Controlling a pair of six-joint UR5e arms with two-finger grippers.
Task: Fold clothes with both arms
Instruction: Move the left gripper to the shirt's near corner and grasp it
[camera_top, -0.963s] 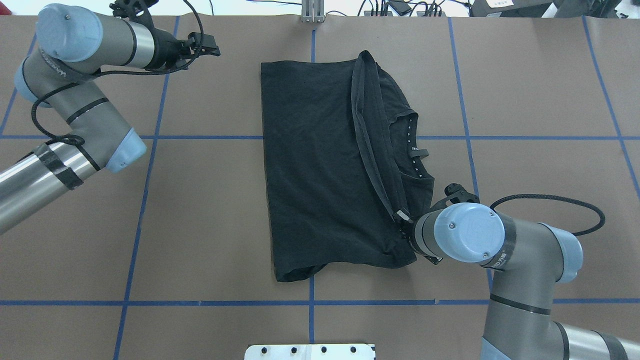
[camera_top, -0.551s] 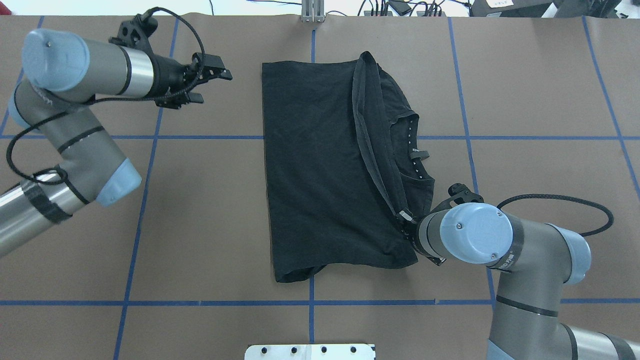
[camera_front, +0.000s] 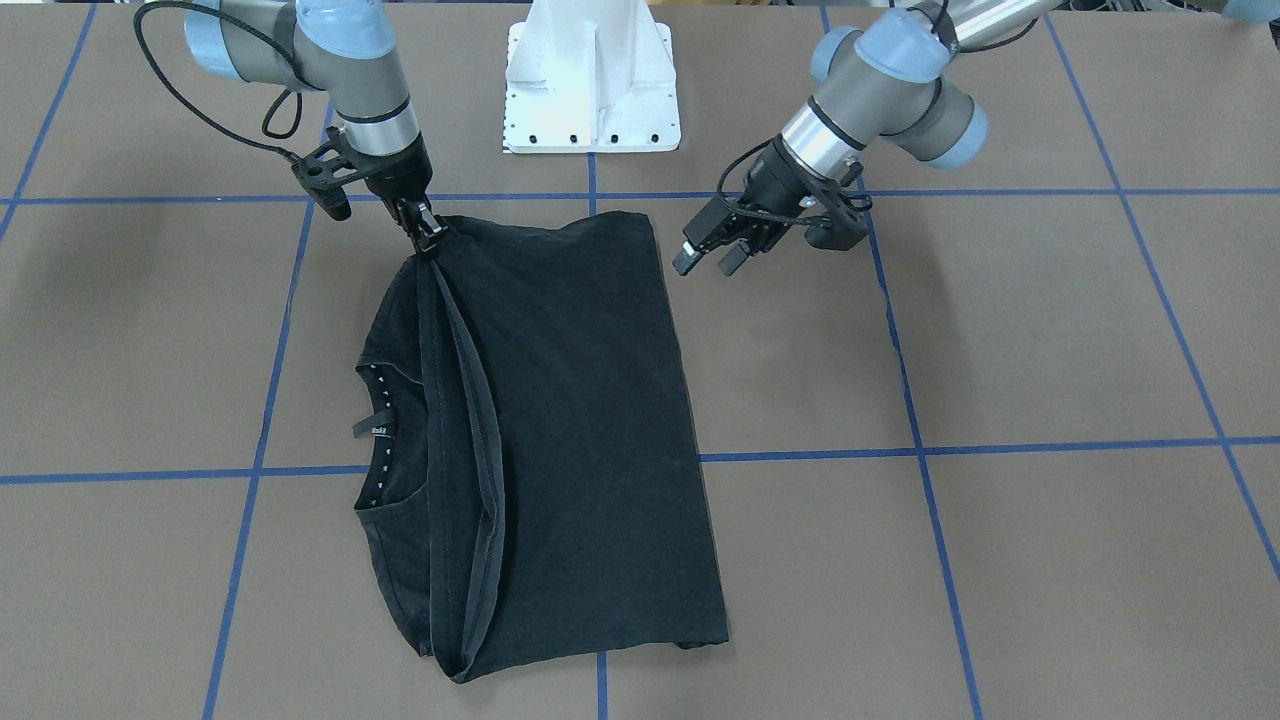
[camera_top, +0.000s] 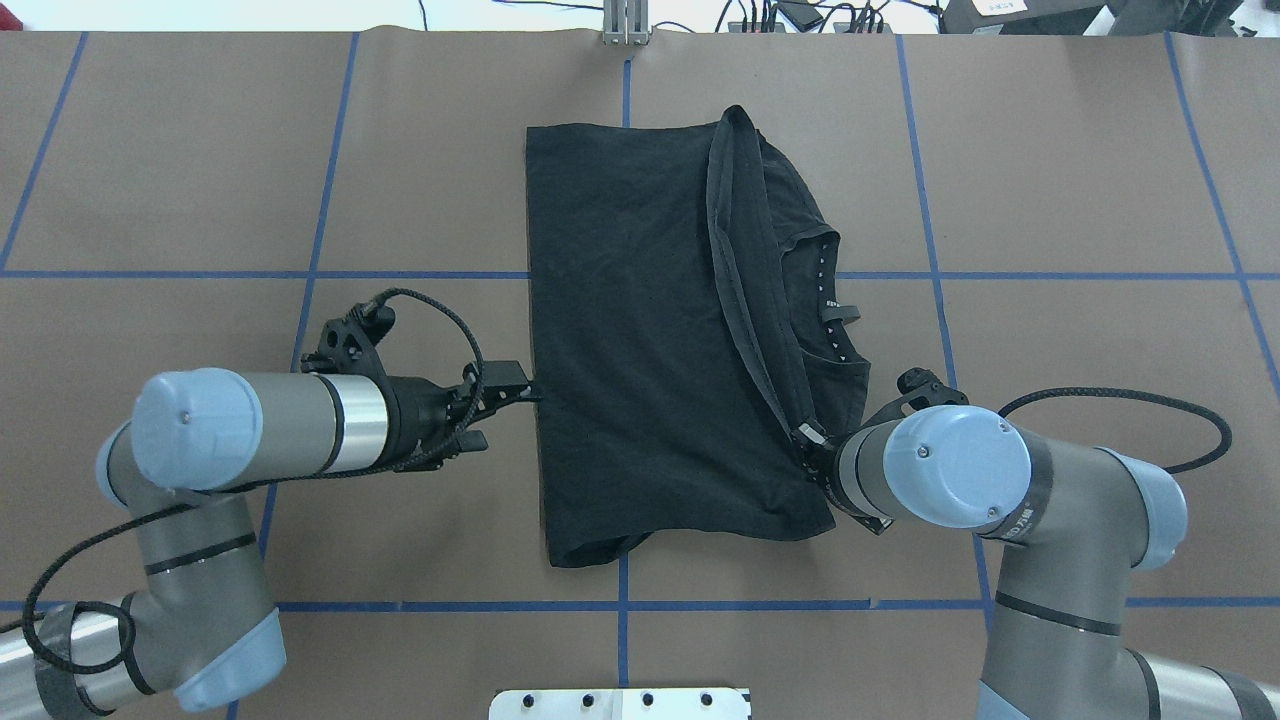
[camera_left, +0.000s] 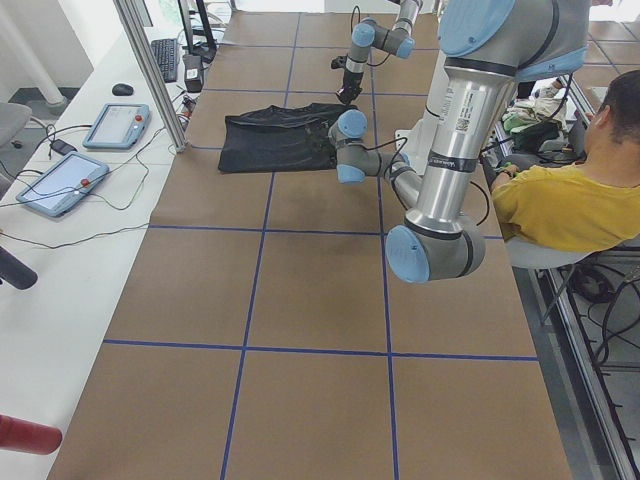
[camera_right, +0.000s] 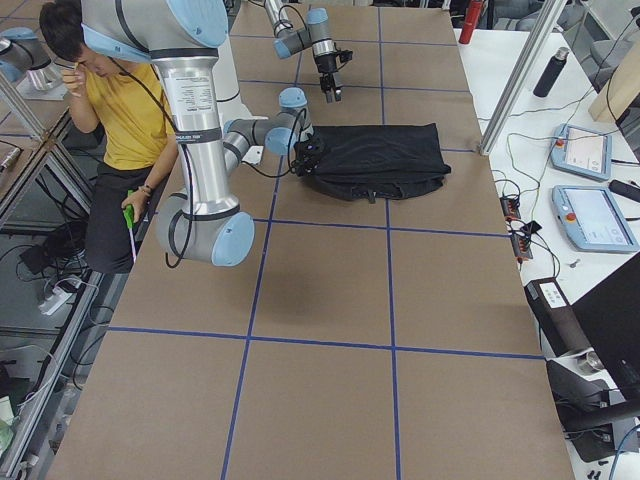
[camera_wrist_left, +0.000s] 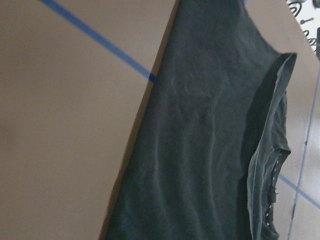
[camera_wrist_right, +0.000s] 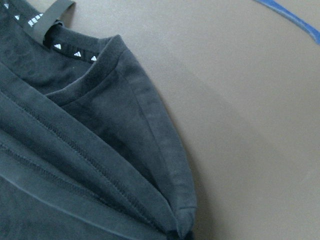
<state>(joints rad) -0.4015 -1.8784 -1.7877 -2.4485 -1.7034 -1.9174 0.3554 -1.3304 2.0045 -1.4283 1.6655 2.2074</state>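
In the overhead picture, lower right, my own grey tubular wrist (camera_top: 868, 470) covers most of my right claw (camera_top: 812, 442). The black short-sleeved T-shirt (camera_wrist_left: 200, 150) runs off my left wrist picture's bottom edge. At the right-side picture's top, my left claw (camera_right: 327, 93) is too small to read.

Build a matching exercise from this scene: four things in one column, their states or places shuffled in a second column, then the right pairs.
Things
1. left end effector
2. right end effector
3. T-shirt
4. base plate

States or places
A. shut on a fabric corner
B. white, on the robot's side of the table
C. open, beside the fabric's edge
D. black, lying folded

Pairs: 1-C, 2-A, 3-D, 4-B
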